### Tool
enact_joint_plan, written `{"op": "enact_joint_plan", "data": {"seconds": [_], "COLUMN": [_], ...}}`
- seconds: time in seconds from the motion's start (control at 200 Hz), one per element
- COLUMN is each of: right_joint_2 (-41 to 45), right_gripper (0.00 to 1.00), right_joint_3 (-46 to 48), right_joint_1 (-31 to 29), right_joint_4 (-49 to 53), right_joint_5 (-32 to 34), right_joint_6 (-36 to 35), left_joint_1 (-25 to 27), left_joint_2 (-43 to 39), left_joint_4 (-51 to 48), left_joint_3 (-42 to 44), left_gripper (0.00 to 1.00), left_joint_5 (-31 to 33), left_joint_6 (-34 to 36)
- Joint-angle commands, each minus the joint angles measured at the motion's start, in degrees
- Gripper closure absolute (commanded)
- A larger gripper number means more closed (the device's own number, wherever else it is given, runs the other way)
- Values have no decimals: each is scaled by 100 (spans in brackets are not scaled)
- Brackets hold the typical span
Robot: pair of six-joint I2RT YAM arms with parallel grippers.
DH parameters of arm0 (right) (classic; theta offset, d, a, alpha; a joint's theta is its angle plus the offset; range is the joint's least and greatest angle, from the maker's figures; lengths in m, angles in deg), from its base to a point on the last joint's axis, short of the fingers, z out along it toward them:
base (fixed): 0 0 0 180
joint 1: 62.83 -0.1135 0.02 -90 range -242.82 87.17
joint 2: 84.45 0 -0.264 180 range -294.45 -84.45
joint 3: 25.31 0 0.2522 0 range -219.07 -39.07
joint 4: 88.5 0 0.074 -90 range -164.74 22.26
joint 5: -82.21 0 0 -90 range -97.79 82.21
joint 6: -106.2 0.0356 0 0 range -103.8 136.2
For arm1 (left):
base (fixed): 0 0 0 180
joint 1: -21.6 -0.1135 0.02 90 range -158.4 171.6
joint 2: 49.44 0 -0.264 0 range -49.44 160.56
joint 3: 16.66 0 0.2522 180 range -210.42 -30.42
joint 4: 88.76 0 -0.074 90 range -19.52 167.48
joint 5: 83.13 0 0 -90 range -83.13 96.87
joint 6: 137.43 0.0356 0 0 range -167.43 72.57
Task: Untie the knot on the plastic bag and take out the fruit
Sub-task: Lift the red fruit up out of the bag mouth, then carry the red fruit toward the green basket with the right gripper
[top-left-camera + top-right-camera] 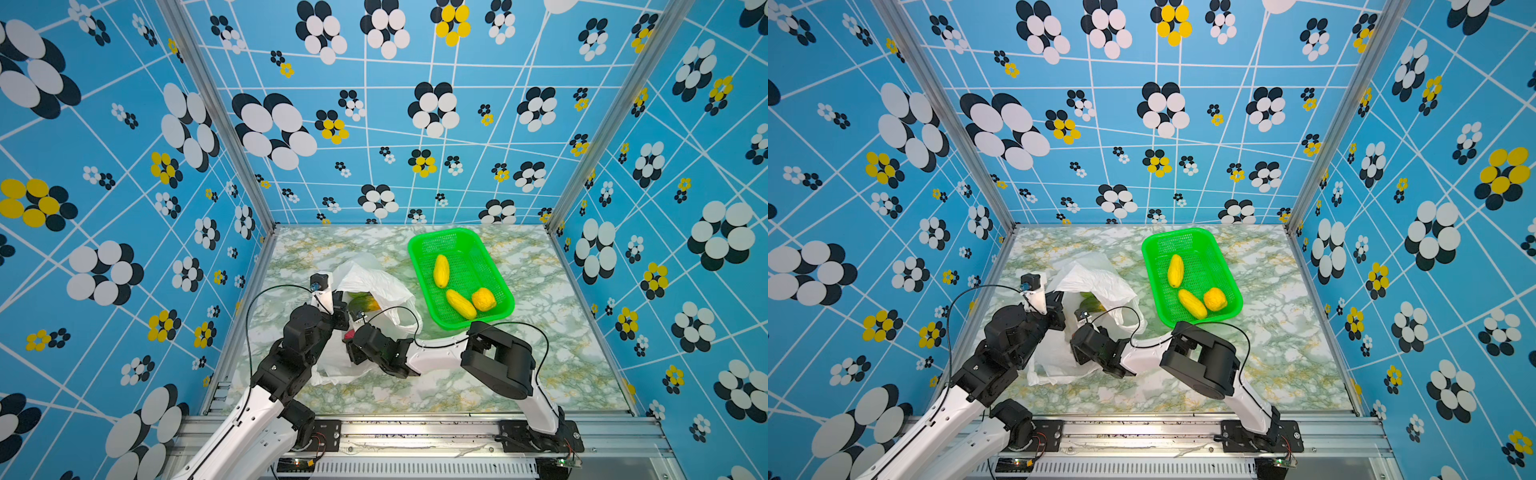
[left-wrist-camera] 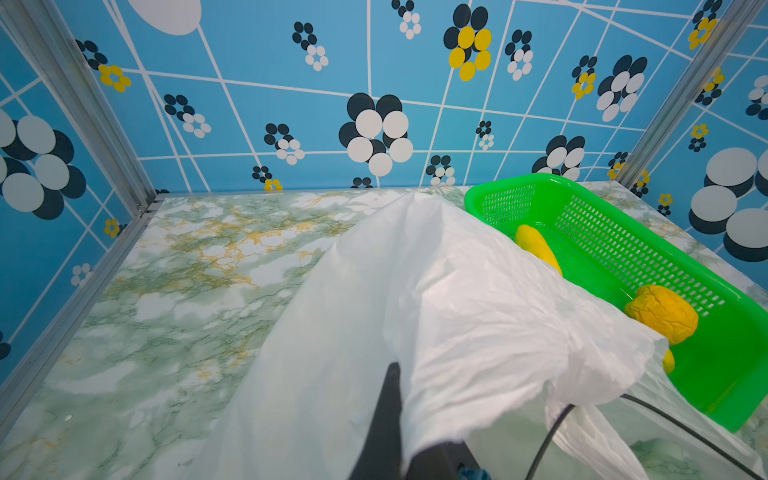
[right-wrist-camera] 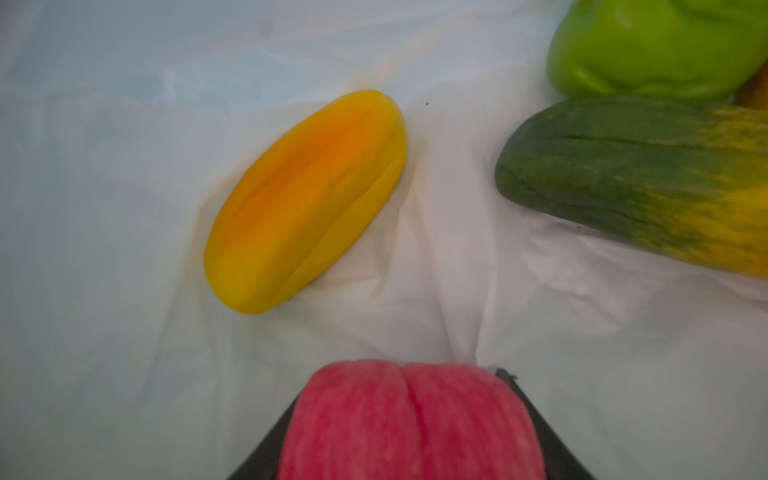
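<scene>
Centrally in both top views, the plastic bag (image 1: 374, 282) is lying open beside the green basket (image 1: 442, 232). At the left wrist view's lower centre, the left tool (image 2: 392, 395) is clamping the bag's film; at the right wrist view's bottom, the right tool (image 3: 409, 399) is gripping a red fruit (image 3: 411, 428).

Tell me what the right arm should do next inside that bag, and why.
Probably lift the right end effector up and out of the plastic bag: it already grips the red fruit, and the left end effector holds the bag open. The green basket sits just beside it.
</scene>
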Motion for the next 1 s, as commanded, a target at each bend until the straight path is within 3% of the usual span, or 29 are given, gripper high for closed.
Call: {"op": "enact_joint_plan", "data": {"seconds": [0.0,0.275,0.58,0.74,1.0], "right_joint_2": [632,1447,2099,2411,4147], "right_gripper": [57,57,55,59,57], "right_joint_3": [236,680,1073,1079,2186], "right_joint_1": [-102,-449,-448,-454,-448], "right_joint_4": [-80,-150,-203,67,-405], "right_joint_5": [166,836,1605,1947,1990], "right_joint_6": [-216,-589,-873,-961,-1332], "left_joint_1": [-4,-9,-9,-4,-5], "left_joint_2": [12,110,127,82,30], "left_joint_4": [80,6,-12,-16,-18], "left_joint_3": [52,-8,-10,1,20], "left_gripper": [100,100,100,100,100], "left_joint_5": [-8,19,-10,20,42], "left_joint_6": [-79,-88,-97,-96,-88]}}
